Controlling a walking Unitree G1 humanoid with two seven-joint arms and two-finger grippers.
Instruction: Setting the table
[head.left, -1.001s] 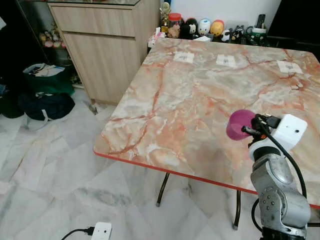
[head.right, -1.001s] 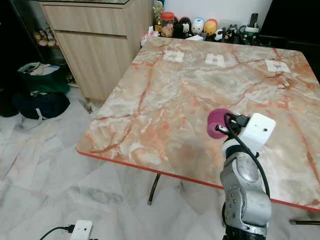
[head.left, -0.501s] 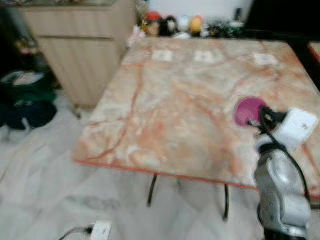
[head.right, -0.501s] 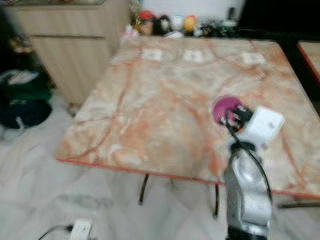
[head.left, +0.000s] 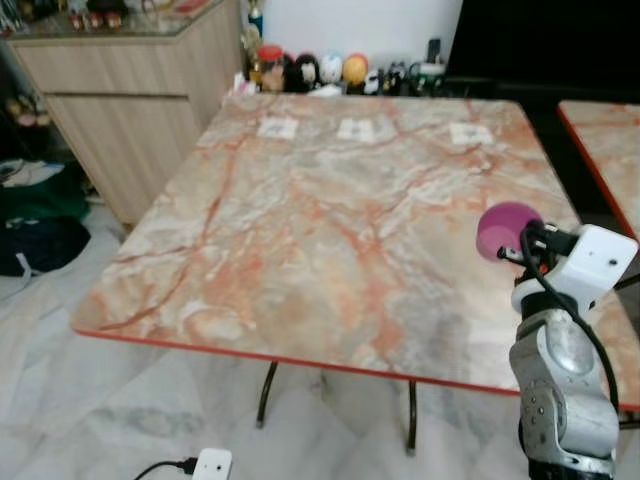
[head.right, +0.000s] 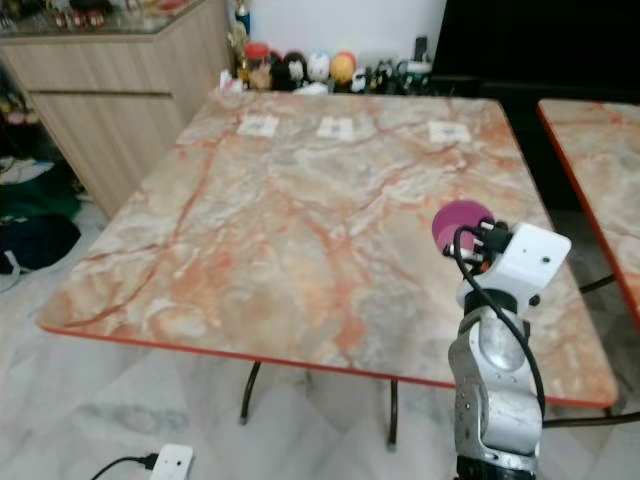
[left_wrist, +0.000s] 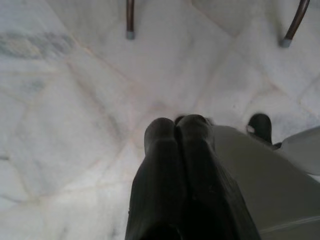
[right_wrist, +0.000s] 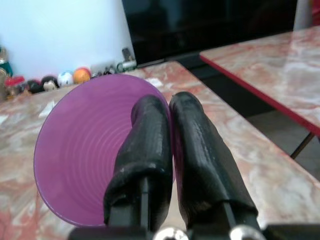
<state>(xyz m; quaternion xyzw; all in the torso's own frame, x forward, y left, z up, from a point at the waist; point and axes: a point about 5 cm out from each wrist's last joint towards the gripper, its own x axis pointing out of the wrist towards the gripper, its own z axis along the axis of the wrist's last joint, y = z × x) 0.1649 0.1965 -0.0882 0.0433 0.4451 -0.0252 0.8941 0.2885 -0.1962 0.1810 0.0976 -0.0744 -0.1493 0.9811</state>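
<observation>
A purple bowl (head.left: 503, 228) hangs tilted over the near right part of the marble table (head.left: 330, 210). My right gripper (right_wrist: 167, 112) is shut on the bowl's rim, one finger inside and one outside. The bowl's inside (right_wrist: 85, 145) faces the wrist camera. The right arm (head.left: 560, 380) rises at the table's near right edge. My left gripper (left_wrist: 177, 127) hangs low over the floor with its fingers pressed together, holding nothing.
Three small white cards (head.left: 357, 129) lie in a row at the table's far side. Toy figures and jars (head.left: 310, 72) line the back edge. A wooden cabinet (head.left: 110, 90) stands left. A second marble table (head.left: 610, 130) is at right. Dark bags (head.left: 35, 240) lie on the floor.
The camera has swung to the right, so the table sits more centred and the second table has come into view. The bowl stays held in my right gripper.
</observation>
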